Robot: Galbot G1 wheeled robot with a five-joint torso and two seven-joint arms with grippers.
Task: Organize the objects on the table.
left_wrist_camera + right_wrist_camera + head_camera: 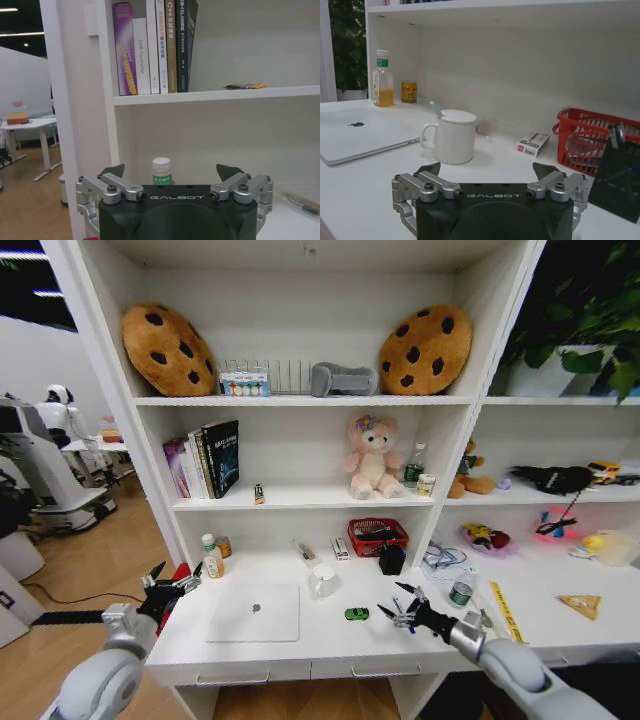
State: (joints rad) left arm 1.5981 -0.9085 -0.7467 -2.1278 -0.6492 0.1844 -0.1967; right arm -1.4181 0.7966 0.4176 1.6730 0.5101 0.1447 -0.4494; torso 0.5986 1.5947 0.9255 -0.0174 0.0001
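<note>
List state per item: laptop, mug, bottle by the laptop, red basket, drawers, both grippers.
Laptop: lid closed, flat on the table.
Mug: upright, a handle sticking out of it.
Bottle: upright, capped, part full of yellow liquid.
Red basket: upright, things inside.
Drawers: shut.
Left gripper: open, empty, at the table's left end.
Right gripper: open, empty, over the table right of the toy car.

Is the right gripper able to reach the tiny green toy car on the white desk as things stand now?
Probably yes. The open right gripper hovers beside the tiny green toy car, and the bare white desk between them leaves the way free.
</note>
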